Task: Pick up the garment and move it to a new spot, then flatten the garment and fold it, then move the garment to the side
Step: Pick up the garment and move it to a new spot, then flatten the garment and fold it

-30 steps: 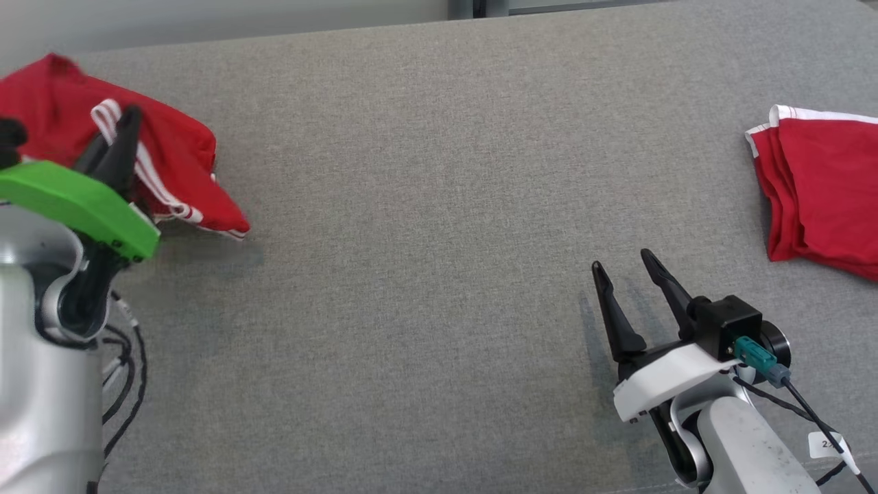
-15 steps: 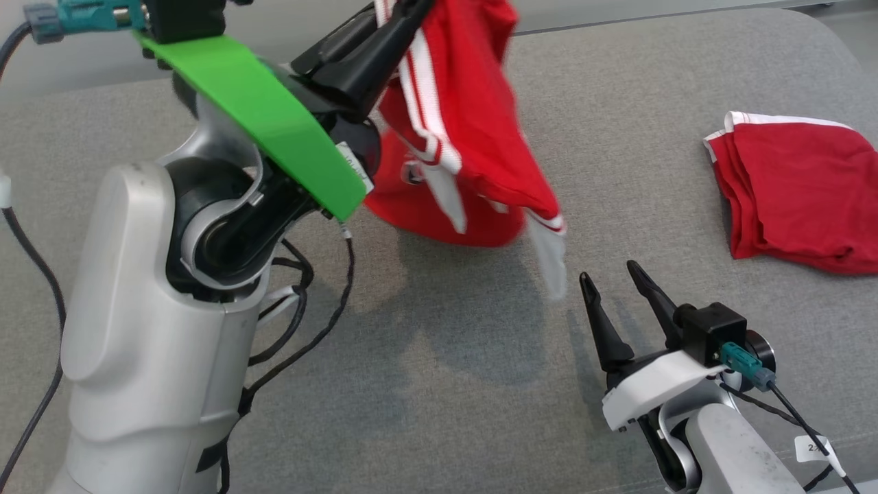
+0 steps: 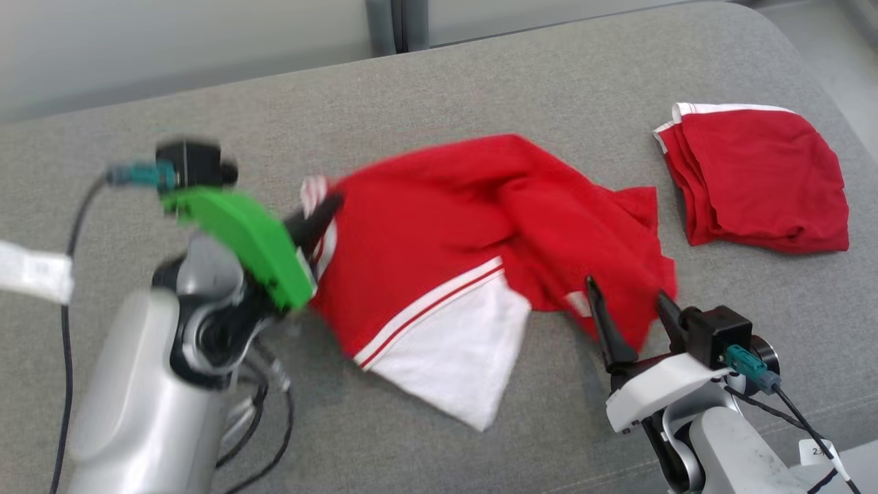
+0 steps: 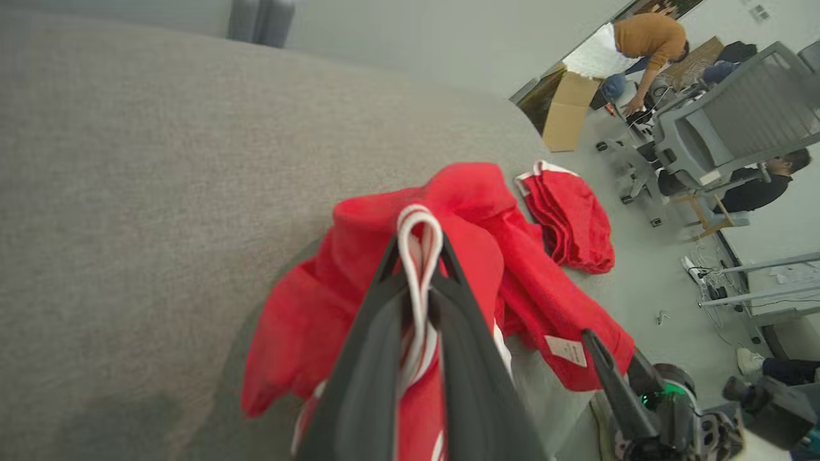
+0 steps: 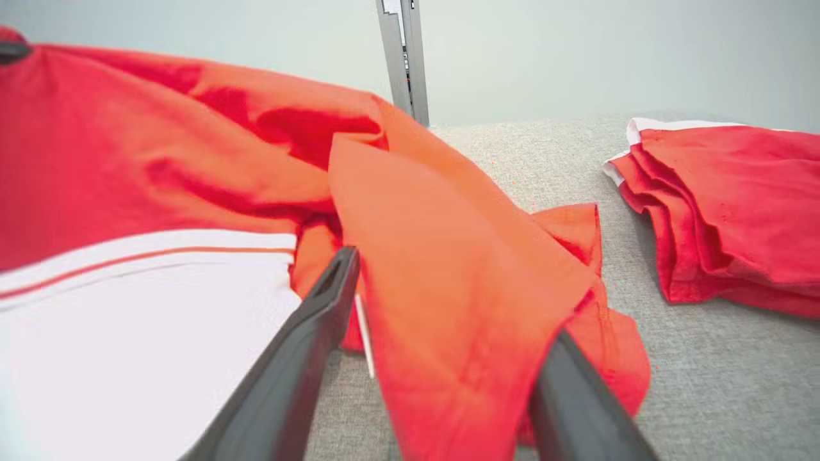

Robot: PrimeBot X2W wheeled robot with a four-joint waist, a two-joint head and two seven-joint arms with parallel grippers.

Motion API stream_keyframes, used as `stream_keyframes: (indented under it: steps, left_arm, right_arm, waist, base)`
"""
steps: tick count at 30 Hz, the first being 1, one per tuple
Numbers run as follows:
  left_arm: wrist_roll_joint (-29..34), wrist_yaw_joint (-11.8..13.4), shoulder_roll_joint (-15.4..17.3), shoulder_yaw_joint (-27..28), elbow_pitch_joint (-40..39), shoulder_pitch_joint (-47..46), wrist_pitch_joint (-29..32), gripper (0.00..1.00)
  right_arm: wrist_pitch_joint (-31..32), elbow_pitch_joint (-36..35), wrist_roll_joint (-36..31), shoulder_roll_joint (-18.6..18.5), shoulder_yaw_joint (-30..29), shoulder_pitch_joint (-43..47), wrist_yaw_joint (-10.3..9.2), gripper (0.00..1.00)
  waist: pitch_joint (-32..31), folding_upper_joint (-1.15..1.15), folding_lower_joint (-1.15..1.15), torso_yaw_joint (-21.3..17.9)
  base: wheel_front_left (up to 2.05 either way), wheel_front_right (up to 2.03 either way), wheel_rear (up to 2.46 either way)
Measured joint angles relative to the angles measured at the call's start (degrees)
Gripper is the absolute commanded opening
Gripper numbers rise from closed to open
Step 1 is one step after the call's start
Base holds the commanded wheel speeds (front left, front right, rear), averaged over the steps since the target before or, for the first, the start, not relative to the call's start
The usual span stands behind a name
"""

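Observation:
The garment (image 3: pixel 446 233), red with a white panel and white stripes, lies crumpled across the middle of the grey table (image 3: pixel 480 82). My left gripper (image 3: pixel 328 209) is shut on its white-trimmed left edge; the left wrist view shows the trim (image 4: pixel 419 224) looping out between the closed fingers (image 4: pixel 384 307). My right gripper (image 3: pixel 627 298) stands open at the garment's right end. In the right wrist view a red fold (image 5: pixel 448 275) drapes between its spread fingers (image 5: pixel 320 301); I cannot tell whether it touches them.
A second red garment (image 3: pixel 754 178), folded, lies at the table's right end near the rounded edge. In the left wrist view, people (image 4: pixel 647 45), office chairs (image 4: pixel 724 128) and a cardboard box (image 4: pixel 567 109) stand on the floor beyond the table.
My left arm lifted the garment from the far left, swung it through the air, and brought it down in the middle, against the right gripper. The right gripper stayed open. The head camera shifted.

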Motion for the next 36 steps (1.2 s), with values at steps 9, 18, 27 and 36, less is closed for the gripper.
stream_keyframes:
  steps: [9,18,27,36]
  left_arm:
    - [3.18,1.40,3.03,4.02,6.65,5.00,-4.68,0.14]
    - [7.13,-0.23,3.79,3.64,5.93,4.75,-10.61,1.00]
    - [7.73,-0.16,0.49,3.41,-0.25,12.07,-18.39,1.00]
    - [8.92,-1.44,-1.09,-4.78,-2.38,21.61,-18.25,1.00]
  right_arm:
    - [0.00,-0.43,-0.01,0.08,-1.05,-0.03,-0.01,1.00]
    - [0.00,-0.70,-0.26,0.11,-1.77,-0.06,-0.05,1.00]
    - [0.00,-1.12,-0.54,0.19,-2.78,0.82,-0.09,1.00]
    - [0.00,-1.13,-0.69,0.22,-3.23,3.28,-0.25,1.00]
  waist:
    - [1.96,0.00,0.00,-0.51]
    - [2.14,0.00,0.00,1.16]
    - [1.26,0.00,0.00,2.46]
    - [0.79,0.00,0.00,4.49]
  base:
    - [0.00,0.00,0.00]
    - [0.00,0.00,0.00]
    - [0.00,0.00,0.00]
    - [0.00,0.00,0.00]
